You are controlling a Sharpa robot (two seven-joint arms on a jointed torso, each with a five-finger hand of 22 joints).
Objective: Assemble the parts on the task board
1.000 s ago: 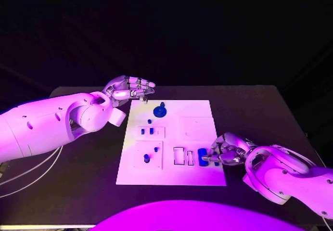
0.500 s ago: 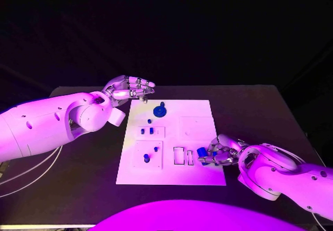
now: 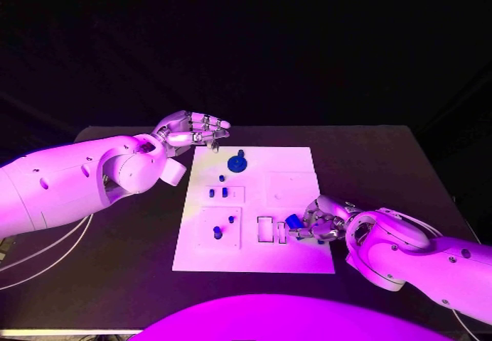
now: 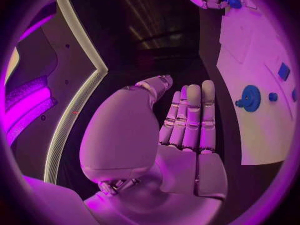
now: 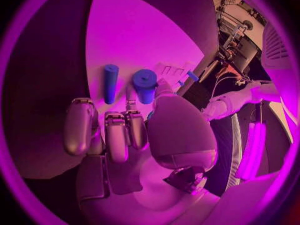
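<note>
White task board (image 3: 297, 259) lies flat mid-table, small blue parts (image 3: 237, 164) standing in its recesses.

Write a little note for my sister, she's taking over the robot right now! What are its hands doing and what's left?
Left robot hand: fingers extended, holding nothing, hovering past the far left corner of the task board.
Right robot hand: at the board's near right part, pinching a blue cylinder; a thinner blue rod lies on the board beside it.
Done, apparently: the blue gear sits near the far edge, and small blue parts stand in the left panels.
Left: seat the held cylinder; the rectangular slots beside the right hand look empty.
</note>
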